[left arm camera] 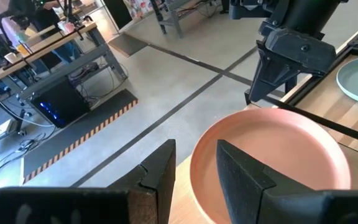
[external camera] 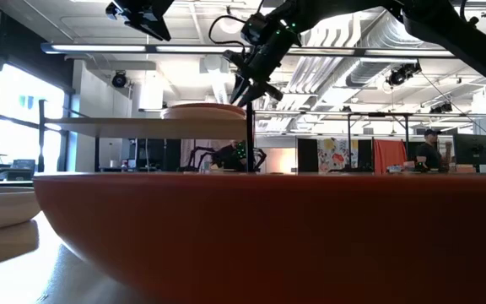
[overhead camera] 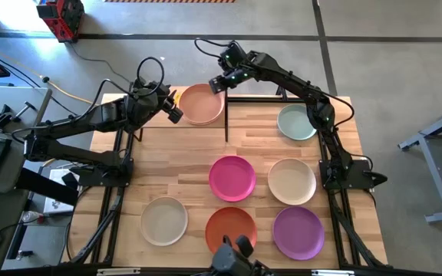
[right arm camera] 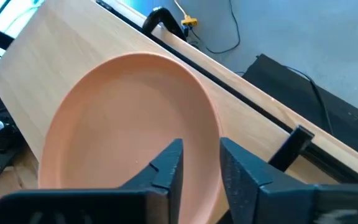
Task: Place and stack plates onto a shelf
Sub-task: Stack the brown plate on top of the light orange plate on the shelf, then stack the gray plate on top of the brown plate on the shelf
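I am at the release step: the peach plate (overhead camera: 201,104) sits on the shelf (overhead camera: 156,107) at the table's far edge, toward the shelf's right end. My right gripper (overhead camera: 217,83) hovers at its rim, fingers parted around the edge with a gap showing, so I judge the plate let go. My left gripper (overhead camera: 173,112) waits just beside the opposite rim, fingers apart, holding nothing. Next I must lift the right gripper clear without dragging the rim, then fetch another, perhaps the pale green plate (overhead camera: 296,123) nearby on the table.
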You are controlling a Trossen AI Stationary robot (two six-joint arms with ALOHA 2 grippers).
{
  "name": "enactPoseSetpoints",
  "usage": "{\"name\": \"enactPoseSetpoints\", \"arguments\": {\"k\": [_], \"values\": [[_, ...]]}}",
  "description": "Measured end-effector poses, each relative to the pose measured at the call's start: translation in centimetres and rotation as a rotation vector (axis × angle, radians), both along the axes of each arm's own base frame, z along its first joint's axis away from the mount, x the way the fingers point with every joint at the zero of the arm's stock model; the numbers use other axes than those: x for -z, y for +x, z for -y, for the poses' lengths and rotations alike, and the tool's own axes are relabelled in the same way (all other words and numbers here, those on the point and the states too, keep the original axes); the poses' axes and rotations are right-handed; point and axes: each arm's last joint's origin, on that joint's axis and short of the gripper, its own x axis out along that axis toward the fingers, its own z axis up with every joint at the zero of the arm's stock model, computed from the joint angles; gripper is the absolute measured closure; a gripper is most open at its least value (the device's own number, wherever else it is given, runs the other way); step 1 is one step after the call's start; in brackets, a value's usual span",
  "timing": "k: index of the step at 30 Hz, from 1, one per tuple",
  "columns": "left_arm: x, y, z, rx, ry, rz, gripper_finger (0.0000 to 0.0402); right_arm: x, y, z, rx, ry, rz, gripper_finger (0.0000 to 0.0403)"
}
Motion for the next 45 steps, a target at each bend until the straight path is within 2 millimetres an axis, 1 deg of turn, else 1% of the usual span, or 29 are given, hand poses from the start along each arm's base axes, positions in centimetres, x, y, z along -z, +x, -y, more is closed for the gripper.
{"name": "enactPoseSetpoints", "arguments": {"k": [3, 6, 9, 14, 17, 21, 24, 28, 31, 35, 39, 42, 45], "values": [[0.0, 0.0, 0.0, 0.0, 0.0, 0.0, 0.0296, -0.1, 0.1, 0.1, -0.011, -0.018, 0.011, 0.0304], [0.1, 0.0, 0.0, 0.0, -0.003, -0.009, 0.0296, -0.2, 0.0, 0.1, -0.033, -0.01, 0.019, 0.0299], [0.3, -0.2, 0.0, -0.001, -0.013, -0.04, 0.0296, -0.9, -0.4, -0.2, -0.083, 0.009, 0.046, 0.03], [1.2, -0.5, 0.3, 0.01, -0.103, -0.063, 0.0295, -2.1, -1.2, -1.3, -0.232, 0.106, 0.09, 0.03], [1.8, -0.7, 0.5, 0.051, -0.188, -0.078, 0.0296, -2.5, -1.7, -2.6, -0.323, 0.19, 0.092, 0.03], [2.5, -1.0, 0.9, 0.129, -0.287, -0.131, 0.0296, -3.0, -2.3, -4.9, -0.4, 0.251, 0.026, 0.03], [2.9, -1.2, 1.1, 0.174, -0.357, -0.155, 0.0296, -3.1, -2.3, -7.2, -0.465, 0.278, -0.042, 0.03], [3.6, -1.7, 1.5, 0.221, -0.468, -0.212, 0.0296, -2.9, -1.7, -10.8, -0.527, 0.307, -0.138, 0.03], [4.3, -2.1, 2.1, 0.276, -0.558, -0.277, 0.0296, -2.8, -0.8, -13.6, -0.576, 0.276, -0.184, 0.03], [6.0, -2.4, 3.4, 0.355, -0.654, -0.381, 0.0296, -2.7, 0.2, -17.2, -0.613, 0.219, -0.233, 0.03], [7.8, -2.5, 4.9, 0.438, -0.708, -0.476, 0.0296, -2.6, 0.8, -20.1, -0.6, 0.158, -0.28, 0.03], [9.1, -2.5, 6.2, 0.504, -0.731, -0.54, 0.0296, -2.6, 1.2, -21.8, -0.583, 0.118, -0.284, 0.03], [10.2, -2.7, 7.5, 0.561, -0.744, -0.592, 0.0296, -2.7, 1.6, -23.0, -0.571, 0.102, -0.266, 0.03]]}}
